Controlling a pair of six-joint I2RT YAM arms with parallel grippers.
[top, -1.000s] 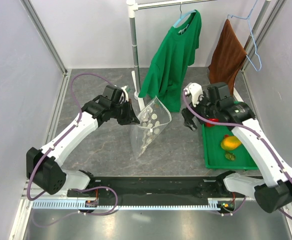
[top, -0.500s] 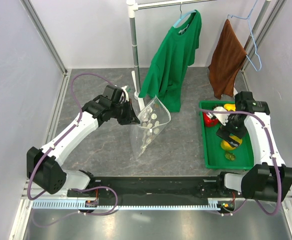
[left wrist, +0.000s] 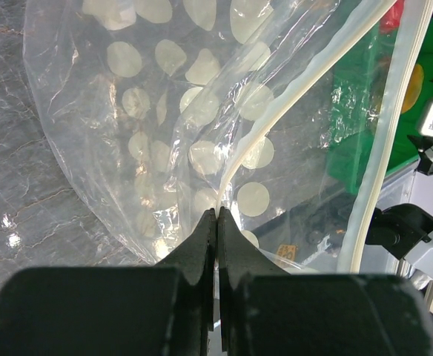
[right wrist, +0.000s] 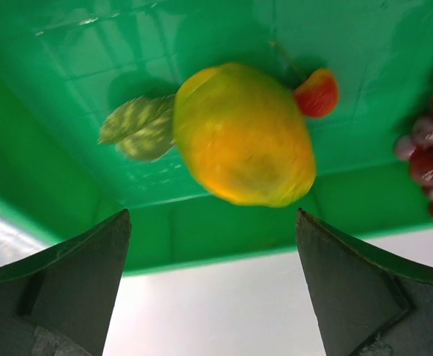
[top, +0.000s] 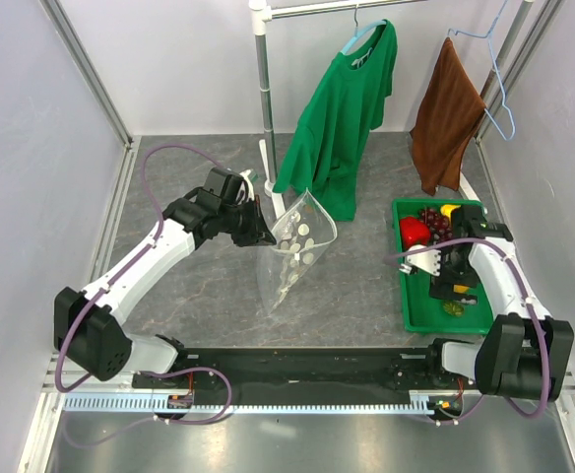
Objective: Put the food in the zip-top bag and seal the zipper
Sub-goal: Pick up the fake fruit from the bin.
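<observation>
The zip-top bag (top: 294,251), clear with white dots, hangs held up over the table with its mouth open. My left gripper (top: 264,235) is shut on one lip of the bag (left wrist: 194,111), right at the zipper (left wrist: 385,141), with its jaws (left wrist: 216,213) closed flat. My right gripper (top: 455,278) is open wide above the green tray (top: 414,305). The yellow-orange mango (right wrist: 242,133) lies just ahead of its spread jaws (right wrist: 211,215); the arm hides it in the top view. The red pepper (top: 414,232) and the grape bunch (top: 433,218) lie at the tray's far end, and the grapes (right wrist: 431,152) also show in the right wrist view.
A green shirt (top: 342,108) and a brown towel (top: 447,108) hang on a rail at the back. A white post (top: 264,94) stands behind the bag. A leafy green piece (right wrist: 139,130) and a small red piece (right wrist: 316,93) lie beside the mango in the tray (right wrist: 202,44).
My right arm swung from beside the bag back over the tray and came down over the mango, jaws open. My left gripper and the bag stayed still.
</observation>
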